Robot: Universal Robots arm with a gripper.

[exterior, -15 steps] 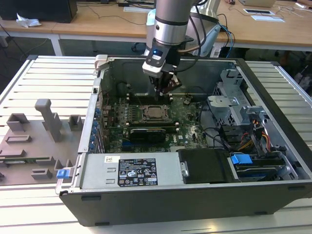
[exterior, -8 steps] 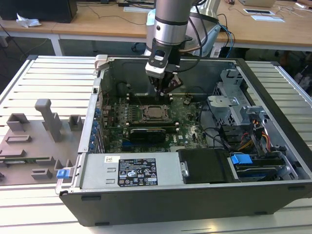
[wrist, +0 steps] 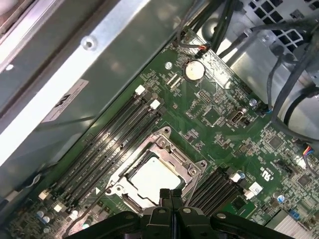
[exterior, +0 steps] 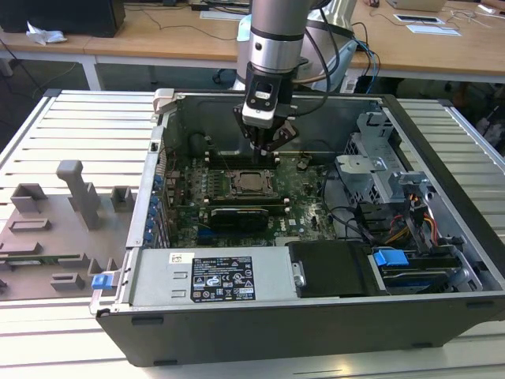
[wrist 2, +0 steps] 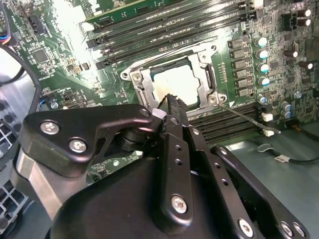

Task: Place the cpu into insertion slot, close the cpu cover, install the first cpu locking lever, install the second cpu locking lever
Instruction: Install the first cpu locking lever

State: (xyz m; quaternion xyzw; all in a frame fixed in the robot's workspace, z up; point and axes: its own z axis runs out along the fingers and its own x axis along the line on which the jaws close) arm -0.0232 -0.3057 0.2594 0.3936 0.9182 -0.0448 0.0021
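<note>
The slatted table [exterior: 79, 118] is carrying one computer case [exterior: 442, 150]. The case is holding one green motherboard [exterior: 308, 189], one power supply [exterior: 213, 276] and two blue tabs [exterior: 389, 257]. The board is bearing one cpu [wrist: 152, 177], one cpu cover [wrist: 174, 152] and one coin battery [wrist: 194, 70]. One gripper [exterior: 264, 146] is hanging above.

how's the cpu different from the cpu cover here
The cpu is a solid, pale silvery square; the cpu cover is a grey metal frame with an open centre. The cpu is smaller and sits inside; the cpu cover rims it. Both are square and lie flat.
</note>
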